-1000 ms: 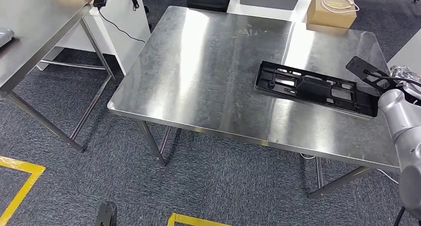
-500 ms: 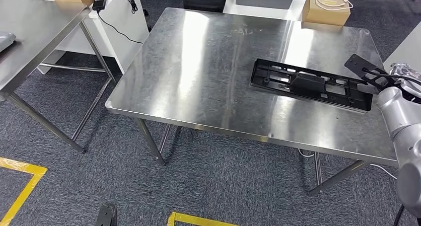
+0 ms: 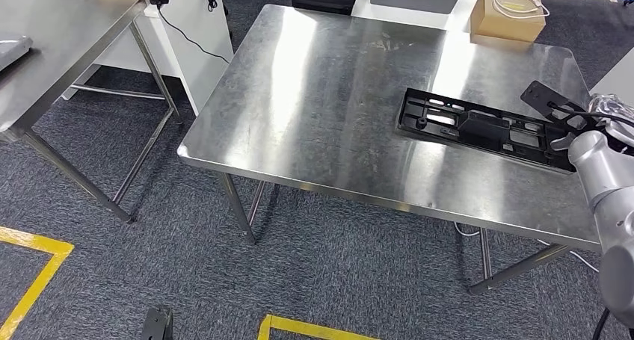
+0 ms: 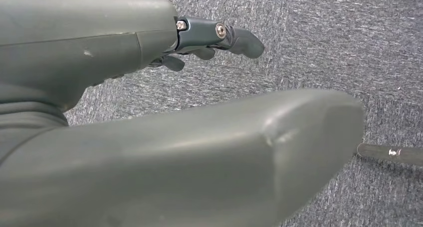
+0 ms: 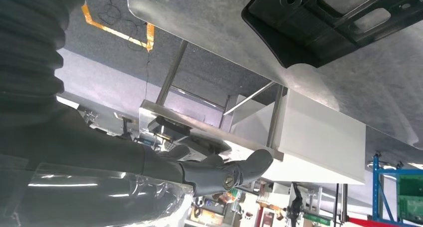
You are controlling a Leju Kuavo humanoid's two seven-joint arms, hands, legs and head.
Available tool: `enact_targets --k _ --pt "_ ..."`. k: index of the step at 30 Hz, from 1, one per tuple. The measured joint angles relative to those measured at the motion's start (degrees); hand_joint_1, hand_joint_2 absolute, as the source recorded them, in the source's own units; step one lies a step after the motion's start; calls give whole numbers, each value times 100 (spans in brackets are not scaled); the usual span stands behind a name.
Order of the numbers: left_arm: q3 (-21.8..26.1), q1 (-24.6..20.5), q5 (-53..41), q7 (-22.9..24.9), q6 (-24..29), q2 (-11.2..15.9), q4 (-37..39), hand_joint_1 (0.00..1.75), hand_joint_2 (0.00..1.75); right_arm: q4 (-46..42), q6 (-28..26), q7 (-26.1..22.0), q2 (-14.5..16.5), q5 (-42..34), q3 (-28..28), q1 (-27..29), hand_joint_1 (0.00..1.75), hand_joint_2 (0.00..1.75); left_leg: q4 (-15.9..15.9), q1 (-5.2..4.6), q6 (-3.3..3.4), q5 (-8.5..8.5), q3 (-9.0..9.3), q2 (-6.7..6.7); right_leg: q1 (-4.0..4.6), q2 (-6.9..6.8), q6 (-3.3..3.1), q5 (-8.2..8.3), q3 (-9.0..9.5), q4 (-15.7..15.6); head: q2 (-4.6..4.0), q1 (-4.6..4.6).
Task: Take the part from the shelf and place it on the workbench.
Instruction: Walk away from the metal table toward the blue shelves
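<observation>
My right hand (image 3: 598, 119) sits at the bench's (image 3: 321, 108) right edge, just beside the near end of the part (image 3: 486, 129). In the right wrist view its fingers (image 5: 234, 172) reach out straight with nothing between them, so I read it as empty and off the part. The part lies flat on the bench, its long axis running leftward away from that hand along the bench's right half, so the right arm is plainly the nearer one. My left hand (image 4: 164, 102) hangs over the carpet, fingers (image 4: 234, 37) loose and holding nothing. Beyond the part, a cardboard box (image 3: 511, 13) with a coiled cable stands at the bench's far right corner, well apart. I judge the placing done.
</observation>
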Motion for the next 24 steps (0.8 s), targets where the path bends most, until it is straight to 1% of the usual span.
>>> enact_targets --k 4,8,13,16,18,19,20,21,22,23,24 --pt "3 0 -1 13 0 -5 0 0 0 0 -43 14 20 35 0 1 0 175 0 -14 36 19 -10 0 -12 0 40 27 -4 -16 0 -1" --pt "5 1 -15 26 -16 -7 0 0 0 -1 -103 32 24 81 0 2 0 0 3 -24 53 29 -15 1 -18 0 65 44 -7 -21 0 -1" --pt "19 3 -16 38 -88 -5 0 0 0 -1 -163 33 26 107 0 21 0 0 10 -44 68 30 -20 3 -33 1 97 65 -9 -26 1 -3" --pt "24 3 -11 36 -105 -5 0 0 0 0 -165 55 36 118 0 33 0 0 21 -67 99 26 -27 3 -47 1 114 71 -9 -27 1 -4" --pt "28 2 -7 31 -104 -5 0 0 0 -1 -167 78 48 120 0 34 0 0 35 -83 139 34 -34 4 -56 1 154 88 -5 -33 0 -5" --pt "31 1 -6 28 -104 -5 0 0 0 -1 -169 86 53 121 0 34 0 0 23 -80 173 54 -35 9 -58 2 180 98 -4 -38 0 -5" --pt "37 -1 -2 26 -103 -7 0 0 0 -1 -171 93 55 123 0 34 0 0 -4 -67 214 87 -30 16 -63 3 193 77 -29 -16 0 -3" --pt "43 -3 2 23 -103 -10 -1 0 0 -1 -173 97 55 126 0 34 0 0 -38 -54 253 123 -29 22 -62 4 179 -2 -82 79 1 -1" --pt "50 -4 7 21 -103 -13 -1 0 0 -1 -173 100 54 128 1 33 0 0 -73 -39 289 157 -37 27 -58 5 136 -148 -180 288 1 3" --pt "58 -4 10 19 -102 -15 -2 0 0 -1 -174 103 53 131 1 34 0 0 -91 -33 313 186 -56 29 -53 6 78 -352 -332 635 1 5" --pt "64 -4 11 17 -102 -16 -2 0 0 2 -174 105 54 132 2 42 0 0 -94 -37 327 208 -87 27 -40 7 31 -560 -503 1058 1 6"
